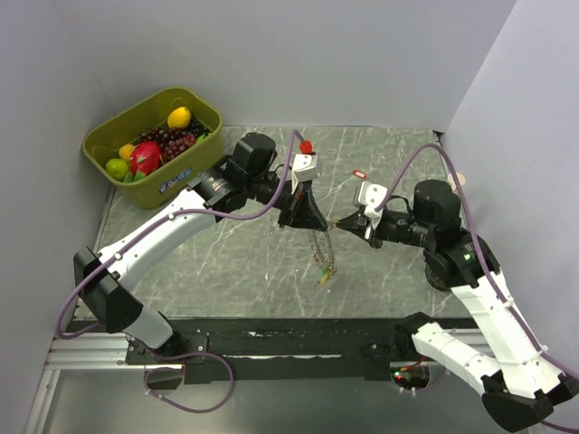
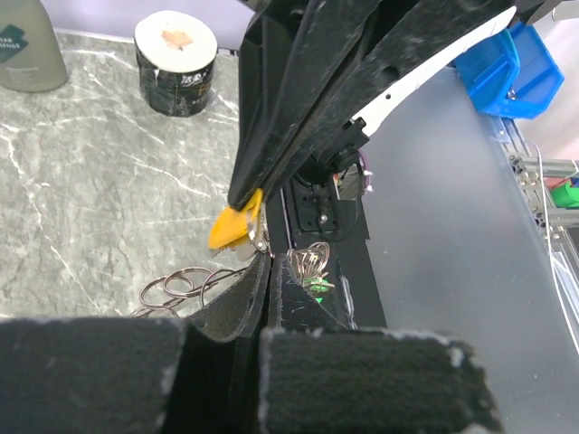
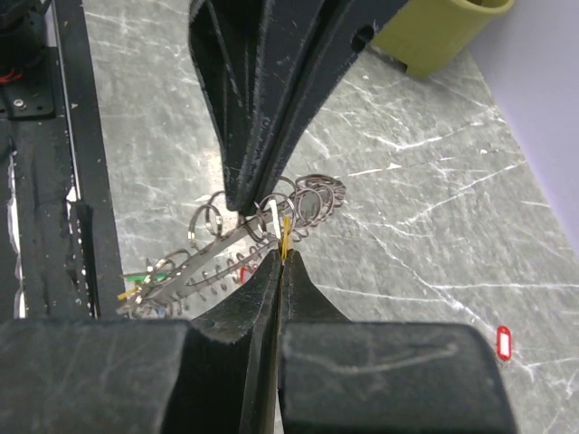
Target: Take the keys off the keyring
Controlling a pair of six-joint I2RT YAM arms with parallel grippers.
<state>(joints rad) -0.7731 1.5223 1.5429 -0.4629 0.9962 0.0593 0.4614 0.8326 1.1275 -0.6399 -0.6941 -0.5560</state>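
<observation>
Bin (image 1: 90, 145) far left, keyring (image 1: 323, 249) and keys (image 1: 322, 274) between left gripper (image 1: 309, 222) and right gripper (image 1: 342, 221)

No text could be read for certain. In the left wrist view, upper left, a dark label on a bottle (image 2: 27, 45) bore white lettering, cropped and too small to read. In the top view, upper left, a sticker (image 1: 174, 184) on the green bin (image 1: 201, 163) was illegible.

1. Two grippers are showing: left gripper (image 1: 312, 224), right gripper (image 1: 344, 221).
2. One keyring (image 1: 324, 253) is hanging.
3. One red key (image 1: 360, 174) is lying loose; one yellow key (image 2: 233, 228) is showing.
4. One bin (image 1: 204, 143) is holding fruit.
</observation>
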